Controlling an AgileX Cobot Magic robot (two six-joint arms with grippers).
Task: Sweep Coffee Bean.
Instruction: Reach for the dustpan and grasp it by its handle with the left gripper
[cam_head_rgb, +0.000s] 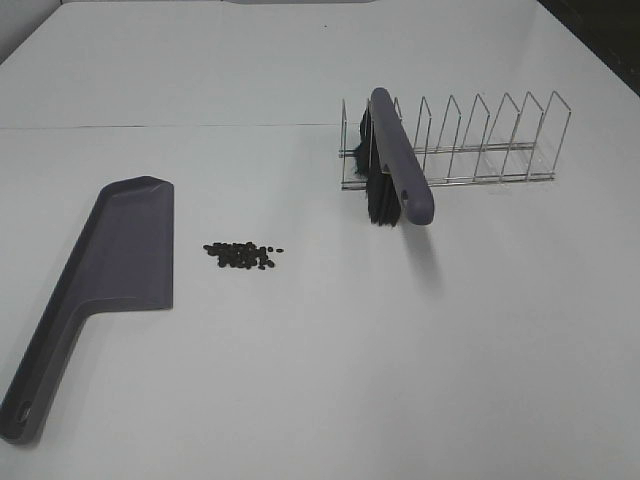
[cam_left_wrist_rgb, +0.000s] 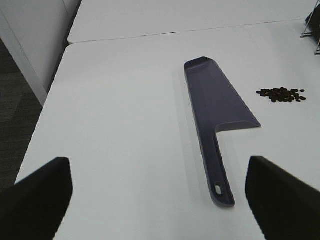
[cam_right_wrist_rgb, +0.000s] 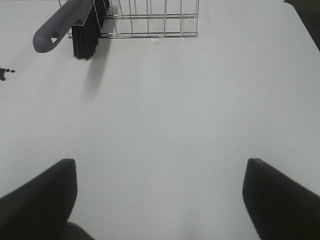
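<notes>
Counter (cam_head_rgb: 350, 380): white and matte, with a seam running across it behind the things; dark floor shows past its left edge in the left wrist view.
Coffee bean (cam_head_rgb: 243, 255): a small loose cluster of dark beans lying on the counter near the middle, with a few strays at its right side.
Dustpan (cam_head_rgb: 130, 240): grey-purple and flat on the counter, just left of the beans but apart from them. Its long straight edge faces them, and its handle runs back toward the near left corner.
Brush (cam_head_rgb: 400, 165): stands in the end slot of the rack with its black bristles down. Its grey handle slopes out toward the near side, clear of the wires.
Rack (cam_head_rgb: 480, 140): a wire plate rack, well to the right of the beans and behind them; no other slot is filled.
Left jaws: spread wide and empty, back from the dustpan's handle end.
Right jaws: spread wide and empty, well short of the brush, with bare counter between.
Step in hand: probably fetching the tools, since nothing has been gripped yet.
Doing it well: close on the brush handle at its free end and draw it out along the slot so the rack does not drag. Take the dustpan by the handle only, and keep its blade flat and its edge toward the beans.
Risk: a low sweep of either arm could scatter the cluster.
</notes>
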